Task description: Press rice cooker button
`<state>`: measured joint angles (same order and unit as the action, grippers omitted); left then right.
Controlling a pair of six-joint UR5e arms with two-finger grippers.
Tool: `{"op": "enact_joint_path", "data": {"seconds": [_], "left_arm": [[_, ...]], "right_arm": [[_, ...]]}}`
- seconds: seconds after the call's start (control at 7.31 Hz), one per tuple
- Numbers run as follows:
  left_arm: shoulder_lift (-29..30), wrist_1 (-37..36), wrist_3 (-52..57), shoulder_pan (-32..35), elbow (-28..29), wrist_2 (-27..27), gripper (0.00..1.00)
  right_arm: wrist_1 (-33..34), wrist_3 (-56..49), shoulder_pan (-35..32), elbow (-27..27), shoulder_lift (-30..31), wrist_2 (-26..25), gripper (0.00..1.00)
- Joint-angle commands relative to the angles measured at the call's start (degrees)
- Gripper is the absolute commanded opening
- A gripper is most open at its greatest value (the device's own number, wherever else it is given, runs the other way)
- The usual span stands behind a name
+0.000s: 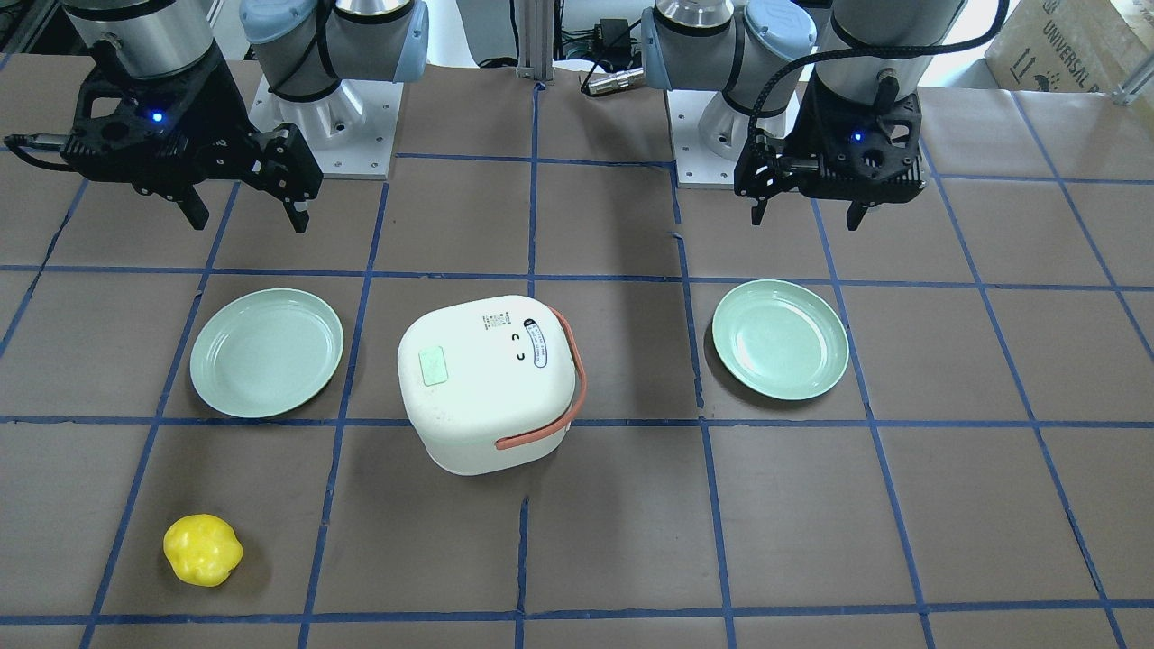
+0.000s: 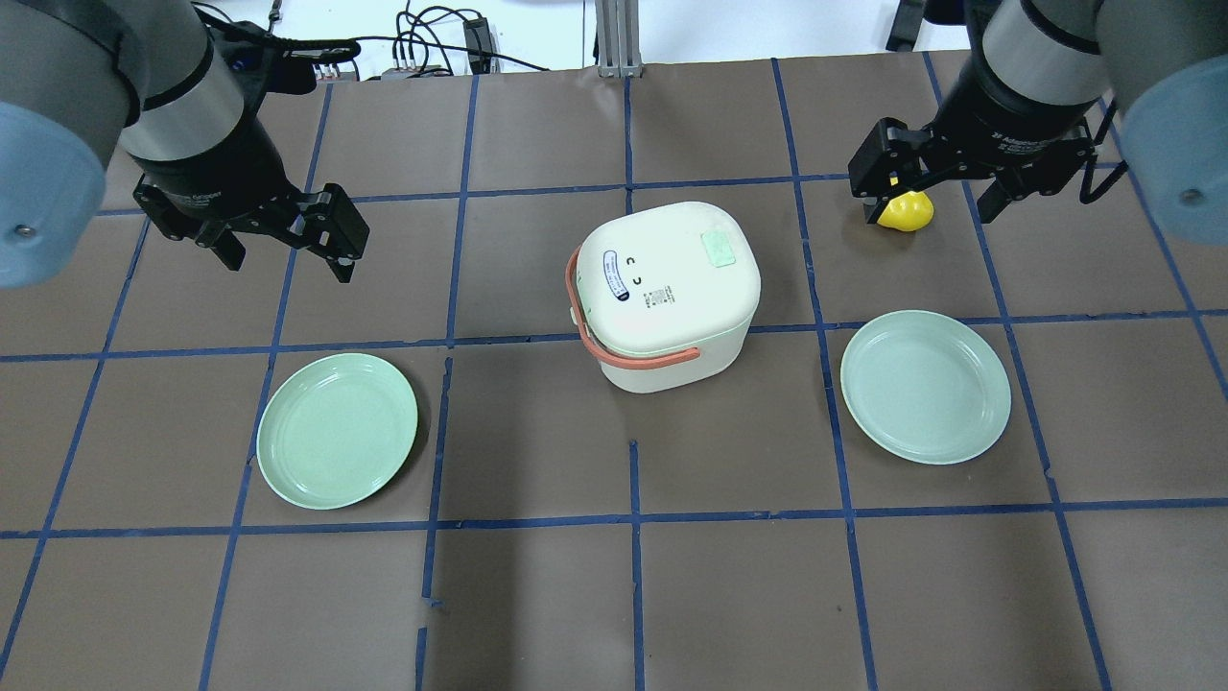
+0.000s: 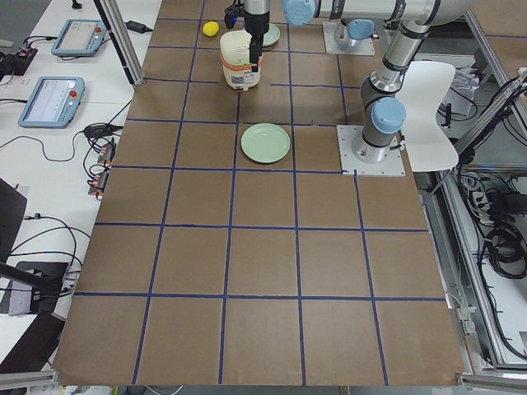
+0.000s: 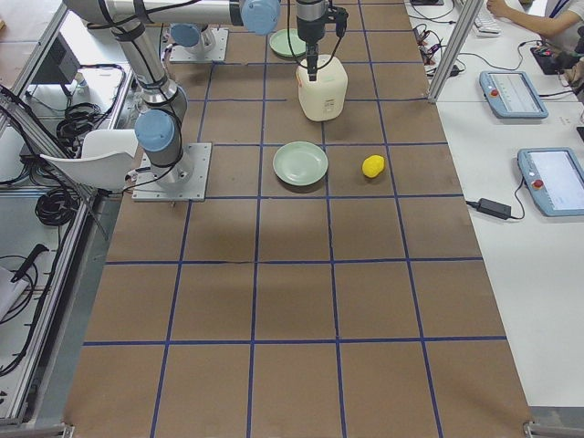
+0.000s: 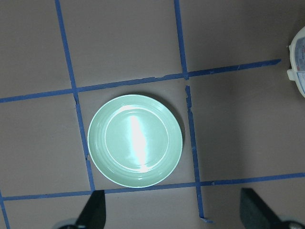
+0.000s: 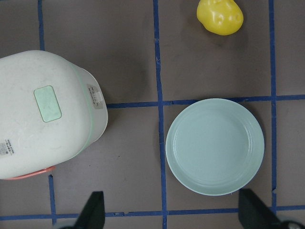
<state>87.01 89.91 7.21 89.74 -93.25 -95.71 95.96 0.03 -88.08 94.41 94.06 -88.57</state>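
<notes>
The white rice cooker (image 1: 487, 383) with an orange handle stands mid-table; it also shows in the overhead view (image 2: 672, 288). Its pale green button (image 1: 434, 367) sits on the lid, seen too in the overhead view (image 2: 718, 248) and the right wrist view (image 6: 47, 102). My left gripper (image 2: 288, 266) is open and empty, hovering to the cooker's left above a green plate (image 5: 136, 140). My right gripper (image 2: 929, 213) is open and empty, hovering to the cooker's right. Neither gripper touches the cooker.
One green plate (image 2: 336, 430) lies on my left side and another (image 2: 926, 386) on my right. A yellow lumpy object (image 1: 203, 550) lies far out on my right side. Blue tape lines grid the brown table.
</notes>
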Motion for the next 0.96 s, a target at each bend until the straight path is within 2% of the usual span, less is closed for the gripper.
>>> {"op": "enact_joint_path", "data": {"seconds": [0.0,0.14,0.27,0.68,0.82], "left_arm": [[0.00,0.00,0.00,0.00,0.00,0.00,1.00],[0.00,0.00,0.00,0.00,0.00,0.00,1.00],[0.00,0.00,0.00,0.00,0.00,0.00,1.00],[0.00,0.00,0.00,0.00,0.00,0.00,1.00],[0.00,0.00,0.00,0.00,0.00,0.00,1.00]], "right_arm": [[-0.16,-0.38,-0.08,-0.11,0.15,0.50,0.23],[-0.34,-0.38,-0.08,-0.19,0.07,2.59,0.04],[0.01,-0.82,-0.16,-0.20,-0.10,2.53,0.01],[1.93,-2.23,-0.86,-0.20,-2.20,2.87,0.00],[2.21,-2.05,-3.30,-0.54,-3.96,3.05,0.00]]}}
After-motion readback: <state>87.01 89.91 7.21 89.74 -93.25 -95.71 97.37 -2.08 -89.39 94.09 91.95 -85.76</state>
